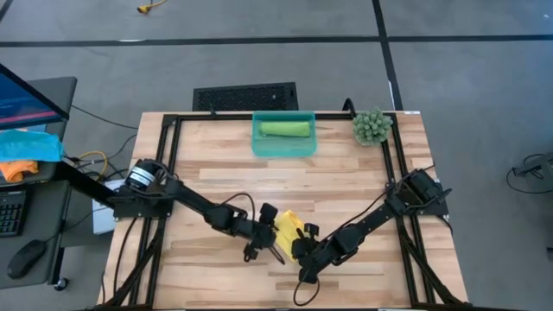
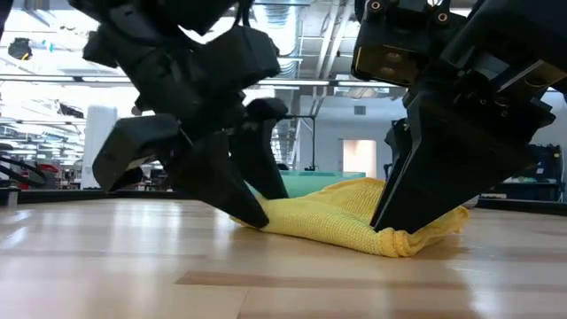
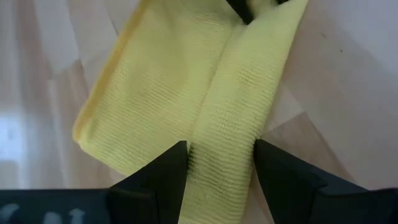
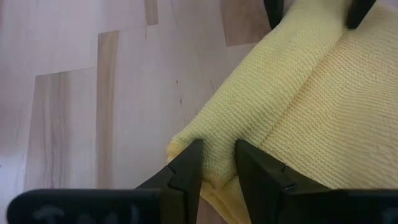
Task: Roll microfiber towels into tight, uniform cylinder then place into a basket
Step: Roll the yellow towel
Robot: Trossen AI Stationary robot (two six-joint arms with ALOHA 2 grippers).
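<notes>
- While both dark arms lean in over the near middle of the pale wooden table (image 1: 346, 173), the bright yellow microfiber towel (image 1: 288, 231) lies between them, partly folded, with a raised fold running along it.
- The left gripper (image 1: 266, 244) comes from the left side and has its two dark fingers (image 3: 163, 177) set on either side of one end of that raised fold; the cloth lies in the gap between them, but the claw is not yet closed on the yellow towel.
- The right gripper (image 1: 304, 249) reaches in from the right and pinches the other end of the same fold, its fingertips (image 4: 186, 171) close together with a narrow ridge of yellow cloth squeezed between them.
- In the low view both grippers press down to the tabletop, the left one (image 2: 239, 190) at the towel's (image 2: 354, 217) left edge and the right one (image 2: 399, 213) near its right edge, where the cloth bunches into a small rounded lump.
- In each wrist view the other arm's dark fingertips show at the far end of the towel.
- The small rectangular translucent teal plastic basket (image 1: 283, 149) sits at the far middle of the table, well apart from the grippers.
- Inside it lies the light green microfiber towel (image 1: 286, 129), rolled into a cylinder along the basket's far wall.
- A bushy green plant-like ball (image 1: 372, 126) stands at the far right corner of the table, just right of the basket.
- A black grille panel (image 1: 245, 95) lies on the floor beyond the table's far edge.
</notes>
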